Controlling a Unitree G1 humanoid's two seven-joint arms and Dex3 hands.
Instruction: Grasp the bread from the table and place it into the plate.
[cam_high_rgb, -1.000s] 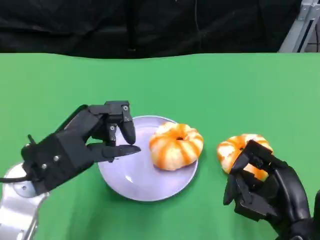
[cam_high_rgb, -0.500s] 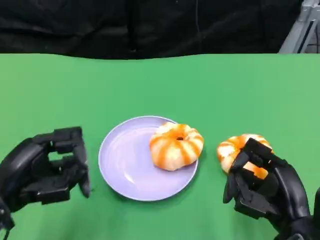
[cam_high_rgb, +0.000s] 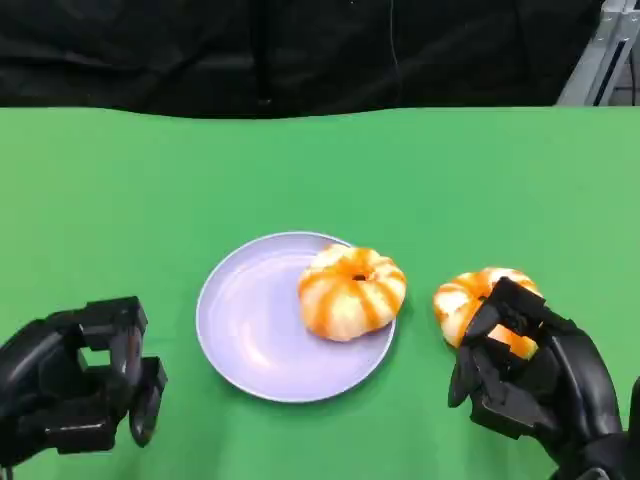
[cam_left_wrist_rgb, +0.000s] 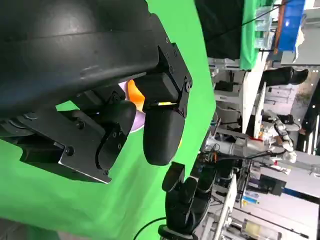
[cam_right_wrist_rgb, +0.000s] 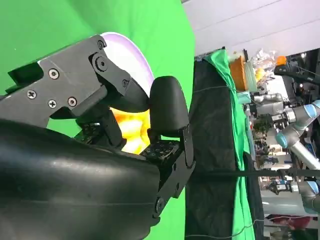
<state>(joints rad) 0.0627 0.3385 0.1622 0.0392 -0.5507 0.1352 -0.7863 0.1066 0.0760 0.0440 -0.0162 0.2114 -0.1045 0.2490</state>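
on the green table (cam_high_rgb: 420, 170) there are two breads, both round with a small hole in the middle, glossy, with orange and cream white stripes going from the centre to the edge, a little like a small pumpkin. the first bread (cam_high_rgb: 352, 291) lies on the right part of the lilac plate (cam_high_rgb: 250, 330), and its right side goes a little over the rim. the second bread (cam_high_rgb: 482, 300) lies on the table cloth just right of the plate, not touching it. the right hand (cam_high_rgb: 525, 370) is at this second bread: its black fingers (cam_high_rgb: 495, 305) curl over the near side of the bread and cover it partly. in the right wrist view the orange bread (cam_right_wrist_rgb: 131, 129) shows between the curled fingers, but i cannot tell if the hand really grips it. the left hand (cam_high_rgb: 80, 385) is on the near left, apart from the plate, with fingers curled in and nothing inside.
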